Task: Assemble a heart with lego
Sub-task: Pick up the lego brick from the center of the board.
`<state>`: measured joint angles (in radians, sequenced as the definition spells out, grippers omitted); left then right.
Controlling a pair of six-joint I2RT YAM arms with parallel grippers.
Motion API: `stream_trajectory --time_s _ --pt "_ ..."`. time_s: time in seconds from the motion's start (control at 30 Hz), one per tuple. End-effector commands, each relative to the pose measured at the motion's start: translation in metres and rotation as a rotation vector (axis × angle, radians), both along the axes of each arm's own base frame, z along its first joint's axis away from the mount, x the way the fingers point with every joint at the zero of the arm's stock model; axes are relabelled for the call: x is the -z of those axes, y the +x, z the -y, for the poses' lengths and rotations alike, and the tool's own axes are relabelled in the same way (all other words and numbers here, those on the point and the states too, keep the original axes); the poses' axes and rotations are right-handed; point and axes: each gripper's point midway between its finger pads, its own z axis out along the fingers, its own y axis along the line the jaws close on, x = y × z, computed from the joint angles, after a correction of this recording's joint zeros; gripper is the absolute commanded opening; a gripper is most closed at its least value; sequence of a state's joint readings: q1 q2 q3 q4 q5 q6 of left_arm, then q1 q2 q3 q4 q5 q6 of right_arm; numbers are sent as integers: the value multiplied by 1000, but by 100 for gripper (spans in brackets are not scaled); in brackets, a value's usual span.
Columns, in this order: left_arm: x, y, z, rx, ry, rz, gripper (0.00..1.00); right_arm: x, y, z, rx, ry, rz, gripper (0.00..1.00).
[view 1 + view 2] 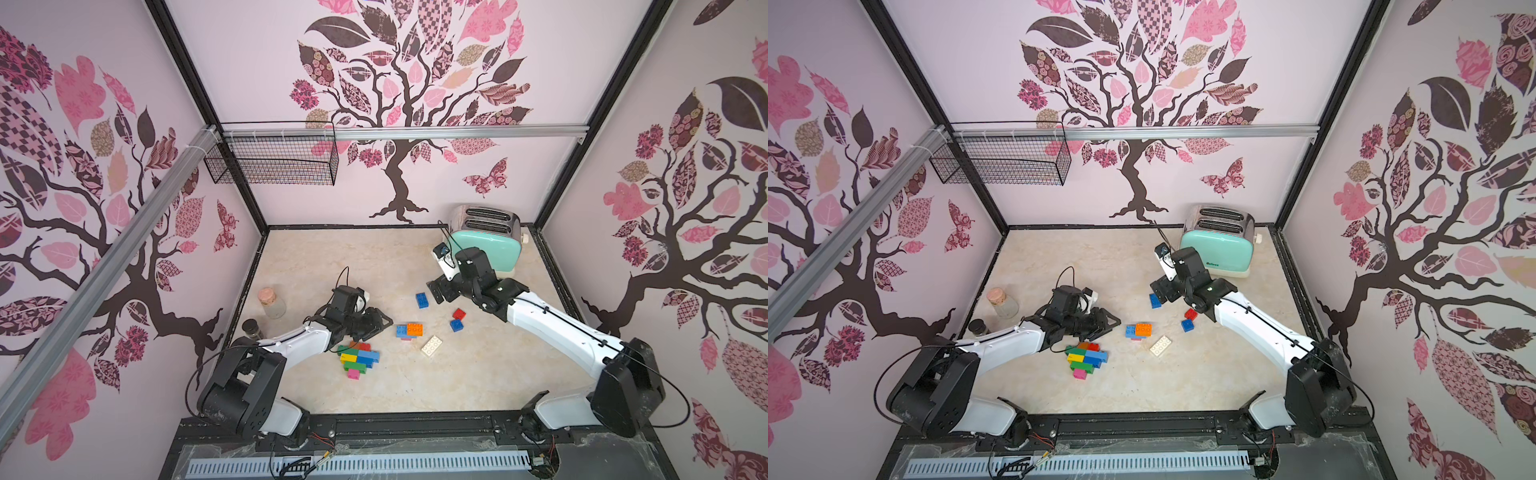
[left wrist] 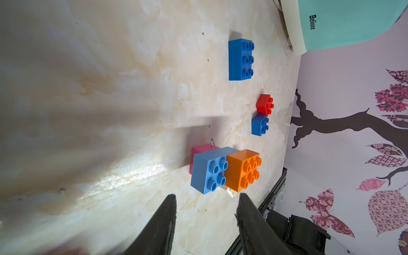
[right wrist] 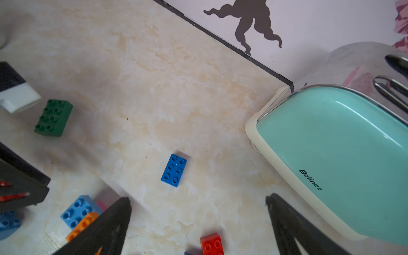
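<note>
Lego [image 1: 358, 357] lies spread over the middle of the table [image 1: 332, 257], studs up. Biggest lot is the joined cluster [image 1: 1087, 356] toward the front: green, yellow, blue, red and orange bricks packed flat, w/ a pink one at the near tip. Just right of it and a bit further back sits the light-blue and orange pair [image 2: 225, 170], the orange on one end of the light-blue, which is atop a pink brick [image 2: 198, 149]. White oblong brick [image 1: 431, 345] lies just beside that pair on its near right, skewed. Further right are the small red brick [image 1: 459, 313] and small blue brick [image 1: 456, 325], close together. Blue oblong brick [image 3: 174, 170] lies alone further back, toward the toaster. Green oblong brick [image 3: 54, 118] shows only in the right wrist view, near the left arm.

Left gripper [image 2: 207, 198] hovers low just left of the pair and behind the cluster, pointing at the pair. Its fingers are part-open w/ a modest gap and nothing in it. Right gripper [image 3: 198, 198] hangs over the blue oblong brick, fingers spread wide, empty. That brick sits on the table ahead of the tips, untouched.

Mint toaster [image 1: 490, 245] stands at back right. Cork-stoppered jar [image 1: 272, 303] and small dark-lidded jar [image 1: 252, 329] stand at the left edge. Wire basket [image 1: 274, 156] hangs on the back wall, upper left.
</note>
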<state>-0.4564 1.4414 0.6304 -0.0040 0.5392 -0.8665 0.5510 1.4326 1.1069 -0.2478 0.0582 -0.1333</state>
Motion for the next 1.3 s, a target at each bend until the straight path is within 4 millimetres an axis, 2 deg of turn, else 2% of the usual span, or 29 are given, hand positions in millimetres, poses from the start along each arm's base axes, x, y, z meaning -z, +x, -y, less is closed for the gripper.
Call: stream_trajectory --time_s 0.0,0.13,0.27,0.37,0.53,0.67,0.87,1.07,1.27 --pt "-7 3 -5 -12 3 26 48 28 -12 -14 -2 109 -186 99" --pt "-11 2 -13 -31 4 32 48 52 -9 -27 5 153 -295 98" --pt "-9 0 -21 -47 10 28 48 81 2 -31 35 95 -389 88" --pt "-8 -1 -25 -60 10 26 48 101 10 -27 82 27 -438 83" --pt "-4 -2 -29 -66 17 17 48 125 20 -18 157 -58 -468 82" --pt "0 -2 -30 -67 22 9 48 137 23 -24 165 -92 -483 81" --pt "3 -2 -32 -69 29 6 48 154 19 -34 166 -139 -511 73" --pt "5 -2 -32 -70 30 1 48 162 17 -40 174 -183 -518 62" --pt "6 -3 -33 -70 31 0 48 165 19 -37 194 -206 -525 56"
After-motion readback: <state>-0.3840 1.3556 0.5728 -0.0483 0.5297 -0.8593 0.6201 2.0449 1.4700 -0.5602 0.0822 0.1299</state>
